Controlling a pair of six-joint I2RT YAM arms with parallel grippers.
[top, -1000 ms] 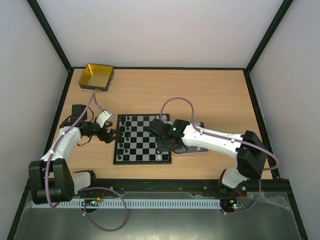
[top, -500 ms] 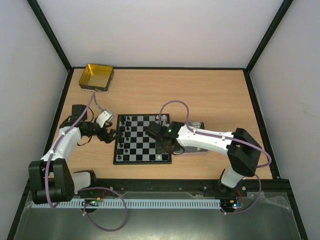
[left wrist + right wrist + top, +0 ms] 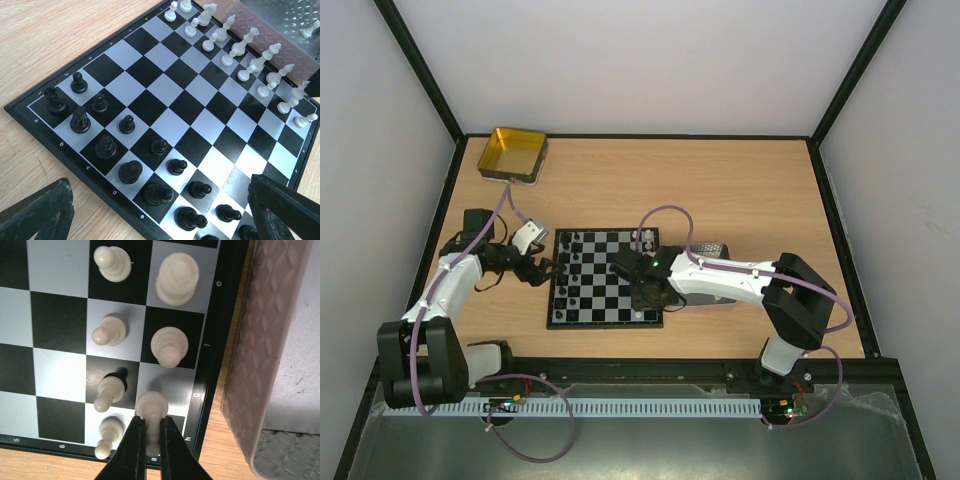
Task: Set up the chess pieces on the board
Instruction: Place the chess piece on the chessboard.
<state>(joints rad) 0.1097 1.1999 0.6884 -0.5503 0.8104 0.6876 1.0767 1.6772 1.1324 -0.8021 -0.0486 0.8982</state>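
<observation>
The checkered board (image 3: 605, 290) lies mid-table. Black pieces (image 3: 130, 172) fill its two left rows. White pieces (image 3: 240, 47) line the right side. My right gripper (image 3: 148, 440) is shut on a white piece (image 3: 151, 409), holding it by its narrow part over the board's (image 3: 55, 310) near right corner, by the g and h marks. Other white pieces (image 3: 170, 345) stand just beyond it. In the top view the right gripper (image 3: 648, 292) sits over that corner. My left gripper (image 3: 542, 268) is open and empty beside the board's left edge, its fingers (image 3: 40, 215) framing the black rows.
A silver metal tray (image 3: 717, 249) with a ribbed pinkish rim (image 3: 260, 355) lies right against the board's right edge, partly under the right arm. A yellow square tin (image 3: 513, 153) stands at the far left. Black frame posts edge the table.
The right arm has folded slightly and its gripper has moved only a little, still over the board's right side. The left arm has not moved.
</observation>
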